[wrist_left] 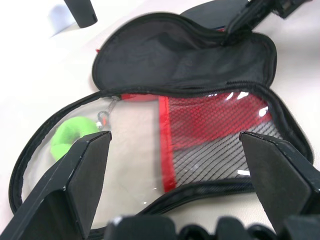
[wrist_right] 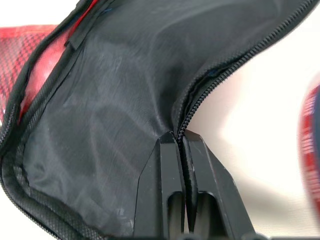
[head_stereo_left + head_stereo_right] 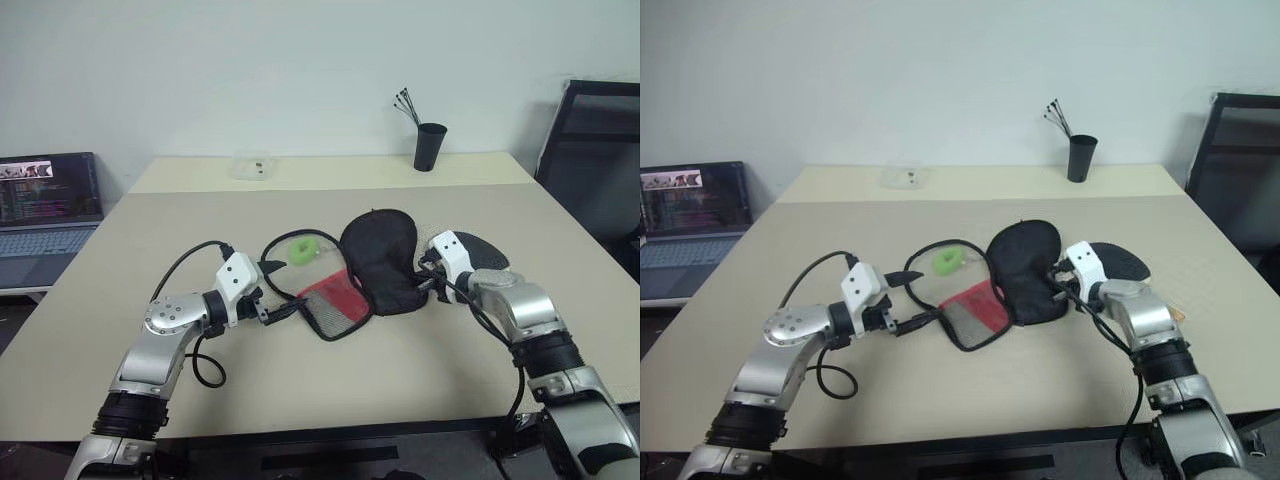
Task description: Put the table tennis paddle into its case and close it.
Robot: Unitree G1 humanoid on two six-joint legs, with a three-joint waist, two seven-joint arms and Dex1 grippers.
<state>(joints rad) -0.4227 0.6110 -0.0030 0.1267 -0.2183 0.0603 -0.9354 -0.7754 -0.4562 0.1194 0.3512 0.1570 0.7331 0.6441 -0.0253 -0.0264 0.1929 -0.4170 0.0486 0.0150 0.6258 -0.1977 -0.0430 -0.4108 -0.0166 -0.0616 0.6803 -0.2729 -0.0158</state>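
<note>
Pinching the case flap's zipper edge, right gripper clamped; left gripper spread beside the case; paddle just behind; thin fabric could slip free.

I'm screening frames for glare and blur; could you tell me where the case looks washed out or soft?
Left wrist view: white glints on the case's clear panel, far table blown out. Right wrist view: lining sharp by the right gripper, red edges soft. Left eye view: even light, soft shadows.
</note>
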